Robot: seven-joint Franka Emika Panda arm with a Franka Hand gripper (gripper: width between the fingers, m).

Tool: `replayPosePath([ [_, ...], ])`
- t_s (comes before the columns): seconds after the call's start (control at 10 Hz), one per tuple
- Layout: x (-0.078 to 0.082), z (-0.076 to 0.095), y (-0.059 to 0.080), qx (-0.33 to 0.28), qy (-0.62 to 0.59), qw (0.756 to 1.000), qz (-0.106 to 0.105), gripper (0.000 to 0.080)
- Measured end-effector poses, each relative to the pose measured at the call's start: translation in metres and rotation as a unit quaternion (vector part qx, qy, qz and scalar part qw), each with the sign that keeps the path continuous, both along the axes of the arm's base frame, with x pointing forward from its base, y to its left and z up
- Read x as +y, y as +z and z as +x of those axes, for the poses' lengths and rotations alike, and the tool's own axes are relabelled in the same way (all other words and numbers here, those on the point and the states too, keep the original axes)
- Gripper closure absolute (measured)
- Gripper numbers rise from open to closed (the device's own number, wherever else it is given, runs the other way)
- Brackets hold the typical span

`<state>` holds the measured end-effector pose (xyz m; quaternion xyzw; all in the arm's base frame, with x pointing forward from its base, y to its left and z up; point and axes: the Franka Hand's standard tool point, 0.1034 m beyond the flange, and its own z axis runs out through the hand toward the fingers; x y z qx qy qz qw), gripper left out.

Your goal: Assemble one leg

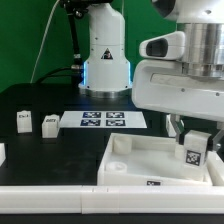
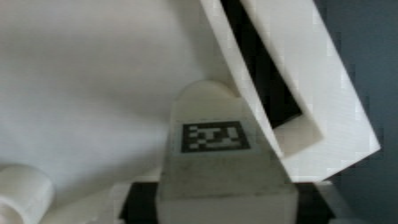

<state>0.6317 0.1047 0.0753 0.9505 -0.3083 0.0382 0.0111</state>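
Counting it up — four small white legs on show in the exterior view: one at the exterior view's left, a second just beside it, a third over the tray, a fourth cut off by the view's left edge. One large white tray, one marker board carrying four tags — and one gripper.

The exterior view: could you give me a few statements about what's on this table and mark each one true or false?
1. The gripper holds a leg over the tray-like piece. True.
2. The marker board lies inside that tray-like piece. False: it lies flat on the black table, behind it.
3. Three more small white blocks stand toward the exterior view's left. True.
4. The held leg is plain, with no tag. False: it shows a black-and-white tag.
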Motion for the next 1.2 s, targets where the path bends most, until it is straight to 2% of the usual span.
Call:
replayPosePath([
  [0.3, -0.019, -0.007, 0.001, 0.007, -0.118, 0.993, -0.021, 0.0501],
  [0.5, -0.021, -0.008, 0.000, 0.009, -0.133, 0.991, -0.022, 0.0488],
  [0.6, -0.021, -0.008, 0.000, 0.009, -0.132, 0.991, -0.022, 0.0288],
  [0.7, -0.021, -0.008, 0.000, 0.009, -0.132, 0.991, -0.022, 0.0193],
  [0.8, -0.021, -0.008, 0.000, 0.009, -0.132, 0.991, -0.022, 0.0163],
  [1.2, -0.021, -0.008, 0.000, 0.009, -0.132, 0.991, -0.022, 0.0150],
])
